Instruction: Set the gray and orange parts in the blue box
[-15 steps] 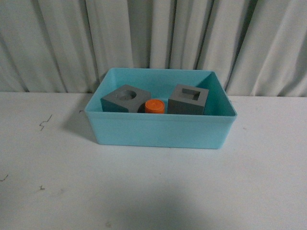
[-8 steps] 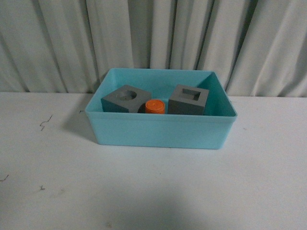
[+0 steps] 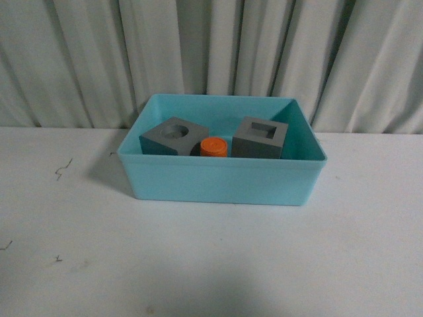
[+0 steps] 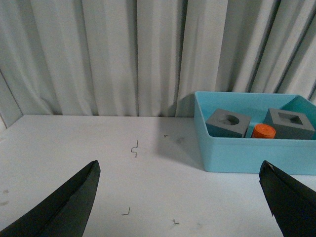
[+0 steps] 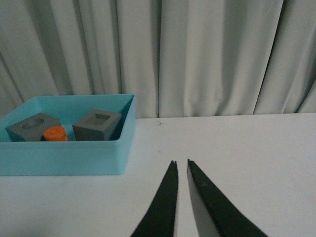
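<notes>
Over the last second nothing in the front view has shifted: the blue box (image 3: 221,178) sits at the same spot on the white table (image 3: 211,257), and all three parts lie as they did. That stillness, with no arm in the front view, suggests the placing is finished and the arms are pulled back.

Inside the box, the gray cube with the round recess (image 3: 174,137) sits at about 9 o'clock from the box's middle, the gray cube with the square recess (image 3: 260,138) at about 3 o'clock, and the orange cylinder (image 3: 213,146) stands between them, close to the round-recess cube; whether it touches either cube cannot be told. Nothing of the task lies outside on the table, so the job looks complete.

The left pincer (image 4: 180,197) is spread wide, its two dark fingers at opposite edges of its wrist view, holding nothing, with the box well ahead and off to one side. The right pincer (image 5: 181,170) has its fingers nearly pressed together, only a thin gap between the tips, also holding nothing, and hangs over bare table, well apart from the box (image 5: 66,145).

A pale pleated curtain (image 3: 211,53) hangs behind the table.
</notes>
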`<state>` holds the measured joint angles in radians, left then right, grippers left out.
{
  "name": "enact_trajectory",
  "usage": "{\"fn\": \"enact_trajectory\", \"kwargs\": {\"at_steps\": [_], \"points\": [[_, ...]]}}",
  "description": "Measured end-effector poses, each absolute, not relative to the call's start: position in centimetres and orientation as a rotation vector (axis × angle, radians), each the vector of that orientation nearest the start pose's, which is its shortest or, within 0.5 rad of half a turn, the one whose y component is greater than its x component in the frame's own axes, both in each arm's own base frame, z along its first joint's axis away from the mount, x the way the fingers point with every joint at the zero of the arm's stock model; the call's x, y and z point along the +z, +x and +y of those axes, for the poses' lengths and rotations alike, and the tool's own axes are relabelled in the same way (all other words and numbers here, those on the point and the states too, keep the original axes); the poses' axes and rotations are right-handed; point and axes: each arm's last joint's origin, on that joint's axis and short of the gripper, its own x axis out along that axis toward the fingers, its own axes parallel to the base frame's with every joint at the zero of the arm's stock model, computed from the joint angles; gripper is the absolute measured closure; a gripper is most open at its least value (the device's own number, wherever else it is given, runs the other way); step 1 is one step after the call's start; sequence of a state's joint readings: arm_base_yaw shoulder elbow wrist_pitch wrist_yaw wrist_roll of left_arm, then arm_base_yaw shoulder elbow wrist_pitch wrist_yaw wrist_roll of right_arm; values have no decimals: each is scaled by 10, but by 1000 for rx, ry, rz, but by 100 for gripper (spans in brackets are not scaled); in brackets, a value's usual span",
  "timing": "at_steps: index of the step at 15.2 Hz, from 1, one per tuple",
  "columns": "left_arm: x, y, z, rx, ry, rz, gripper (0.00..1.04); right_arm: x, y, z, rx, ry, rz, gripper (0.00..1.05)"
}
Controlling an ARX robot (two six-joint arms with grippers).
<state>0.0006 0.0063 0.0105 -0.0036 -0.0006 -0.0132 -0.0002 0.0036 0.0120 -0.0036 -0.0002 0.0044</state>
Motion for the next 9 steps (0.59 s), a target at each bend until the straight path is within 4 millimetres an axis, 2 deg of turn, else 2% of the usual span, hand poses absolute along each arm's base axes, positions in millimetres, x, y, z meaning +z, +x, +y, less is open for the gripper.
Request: {"fn": "enact_trajectory", "kwargs": {"at_steps": [2, 7, 8, 9], "points": [[166, 97, 0, 1, -13, -1, 7, 167, 97, 0, 0, 5, -5, 72], [166, 97, 0, 1, -13, -1, 7, 167, 97, 0, 0, 4, -5, 14], [166, 97, 0, 1, -13, -1, 7, 167, 97, 0, 0, 5, -5, 4], [166, 97, 0, 1, -13, -1, 7, 167, 97, 0, 0, 4, -5, 6]]}}
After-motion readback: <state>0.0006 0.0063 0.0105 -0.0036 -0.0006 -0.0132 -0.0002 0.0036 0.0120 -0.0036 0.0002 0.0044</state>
